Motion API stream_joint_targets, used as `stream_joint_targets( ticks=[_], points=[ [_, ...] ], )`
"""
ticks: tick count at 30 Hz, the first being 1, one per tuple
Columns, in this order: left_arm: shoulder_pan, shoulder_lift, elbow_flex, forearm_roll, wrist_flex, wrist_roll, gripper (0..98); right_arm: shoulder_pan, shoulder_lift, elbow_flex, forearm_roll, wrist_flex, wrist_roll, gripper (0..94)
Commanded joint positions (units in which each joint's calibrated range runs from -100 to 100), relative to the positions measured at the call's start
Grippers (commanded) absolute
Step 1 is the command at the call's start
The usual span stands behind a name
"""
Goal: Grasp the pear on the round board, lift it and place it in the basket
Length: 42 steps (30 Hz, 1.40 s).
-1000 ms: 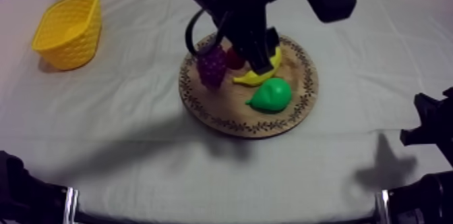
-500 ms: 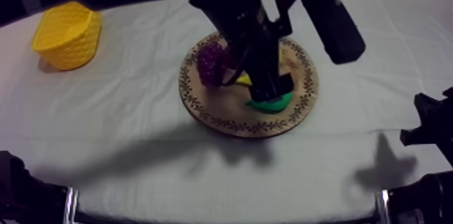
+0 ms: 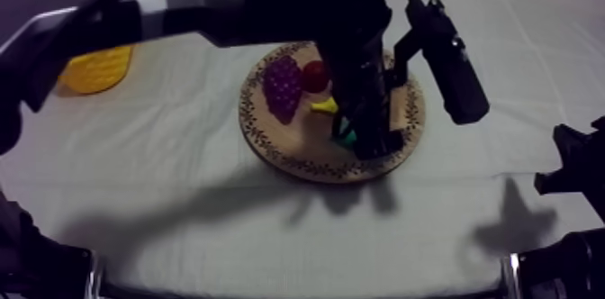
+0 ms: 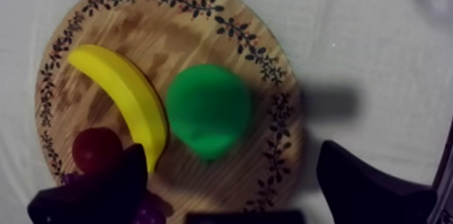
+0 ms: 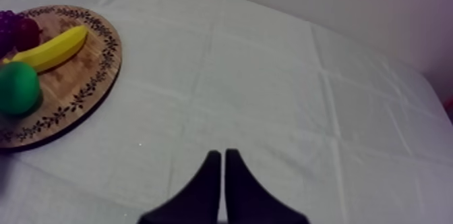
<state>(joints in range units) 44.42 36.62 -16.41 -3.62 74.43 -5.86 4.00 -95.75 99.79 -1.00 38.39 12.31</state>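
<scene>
Since half a second ago my left arm (image 3: 225,1) has stretched lower across the table. The left gripper (image 3: 365,140) now hangs above the wooden board (image 3: 270,140), with a green sliver of the pear (image 3: 346,131) showing beside it. The yellow basket (image 3: 94,68) lies well off, partly covered by the arm.

From the left wrist, the fingers (image 4: 101,193) are spread wide and hold nothing. The pear lies on the board just ahead between them, with the banana (image 4: 125,102) and small red fruit (image 4: 98,149) toward one finger.

From the right wrist, the right gripper (image 5: 222,166) is closed to a narrow wedge, empty, over bare cloth (image 5: 269,71).
</scene>
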Motion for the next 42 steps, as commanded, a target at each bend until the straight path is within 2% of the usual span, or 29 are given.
stream_joint_targets(
  ticks=[1, 7, 29, 42],
  points=[
    [-0.1, 2.0, -1.3, 0.2, 0.3, -0.3, 96.3, 0.0, 0.0, 0.0, 0.0, 0.0, 0.0, 0.3],
    [-0.6, 7.8, -5.7, 1.33, 1.8, -1.8, 96.2, 0.0, 0.0, 0.0, 0.0, 0.0, 0.0, 0.3],
    [-1.5, 22.7, -28.5, 3.81, 16.0, -5.2, 92.9, 0.0, 0.0, 0.0, 0.0, 0.0, 0.0, 0.3],
    [-2.8, 26.3, -33.6, 5.4, 20.6, -4.9, 80.8, 0.0, 0.0, 0.0, 0.0, 0.0, 0.0, 0.3]
  ],
)
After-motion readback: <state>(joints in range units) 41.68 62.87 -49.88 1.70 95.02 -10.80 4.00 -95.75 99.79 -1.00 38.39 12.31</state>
